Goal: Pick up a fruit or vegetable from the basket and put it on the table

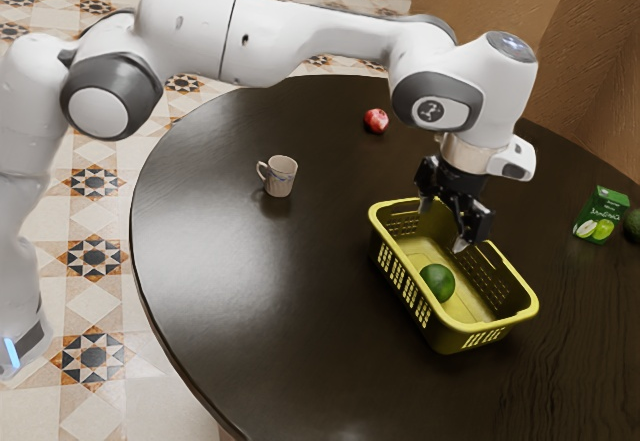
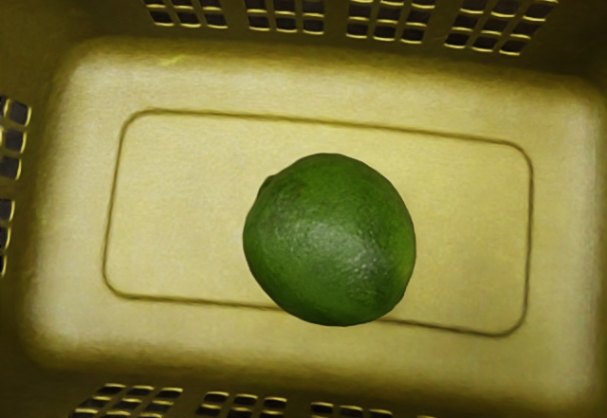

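**Found lime (image 2: 329, 240) in yellow basket (image 1: 404, 279), beneath released claw (image 1: 444, 223)**

Inspected the claw over the yellow basket: found released, with fingers spread well apart and with nothing between them. Observed the lime resting on the basket's floor, clear of the fingers and apart from the perforated walls. In the wrist view, found it off-centre, overlapping the moulded rectangular outline on that floor. Noted as green throughout, with a small nub on one side.

Recorded the basket as upright and open-topped, standing on a dark round bench (image 1: 220, 291). Logged on the same bench, outside the basket: toward the exterior view's left, an upright pale mug (image 1: 281, 177) with handle pointing to that same side; beyond it, a red fruit (image 1: 376, 121); toward the exterior view's right, an upright green carton (image 1: 606, 207) printed with fruit, and just beside it a dark green round item (image 1: 633, 225), cut off by the view's edge.
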Tool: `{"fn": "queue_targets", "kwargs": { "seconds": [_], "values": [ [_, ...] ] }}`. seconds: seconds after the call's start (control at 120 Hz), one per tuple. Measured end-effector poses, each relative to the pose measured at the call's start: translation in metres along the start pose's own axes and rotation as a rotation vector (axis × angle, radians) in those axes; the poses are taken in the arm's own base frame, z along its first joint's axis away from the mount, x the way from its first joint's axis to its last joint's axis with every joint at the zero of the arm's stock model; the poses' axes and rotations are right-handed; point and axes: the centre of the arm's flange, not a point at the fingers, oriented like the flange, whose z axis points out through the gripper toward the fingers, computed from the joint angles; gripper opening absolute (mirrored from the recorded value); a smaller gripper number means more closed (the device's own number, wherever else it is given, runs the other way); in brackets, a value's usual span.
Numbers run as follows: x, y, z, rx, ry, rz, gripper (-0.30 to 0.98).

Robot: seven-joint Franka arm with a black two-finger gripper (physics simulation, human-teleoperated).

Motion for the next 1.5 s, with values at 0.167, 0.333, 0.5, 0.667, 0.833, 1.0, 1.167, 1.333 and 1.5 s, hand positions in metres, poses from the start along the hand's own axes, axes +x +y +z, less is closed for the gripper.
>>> {"fn": "queue_targets", "kwargs": {
  "seconds": [0.167, 0.333, 0.5, 0.667, 0.833, 1.0, 1.167, 1.333, 1.5],
  "values": [
    [0.005, 0.006, 0.031, 0.012, -0.038, -0.02, 0.69],
    [0.01, 0.011, 0.05, 0.019, -0.049, -0.022, 0.69],
    [0.021, 0.021, 0.059, 0.007, -0.033, -0.011, 0.69],
    [0.026, 0.021, 0.072, 0.012, -0.042, -0.006, 0.69],
    [0.027, 0.023, 0.095, 0.03, -0.064, 0.002, 0.69],
    [0.033, 0.016, 0.104, 0.038, -0.064, -0.005, 0.69],
    [0.033, 0.015, 0.117, 0.045, -0.072, 0.0, 0.69],
    [0.034, 0.016, 0.129, 0.05, -0.077, 0.006, 0.69],
    [0.033, 0.017, 0.135, 0.045, -0.081, 0.008, 0.69]
  ]
}}
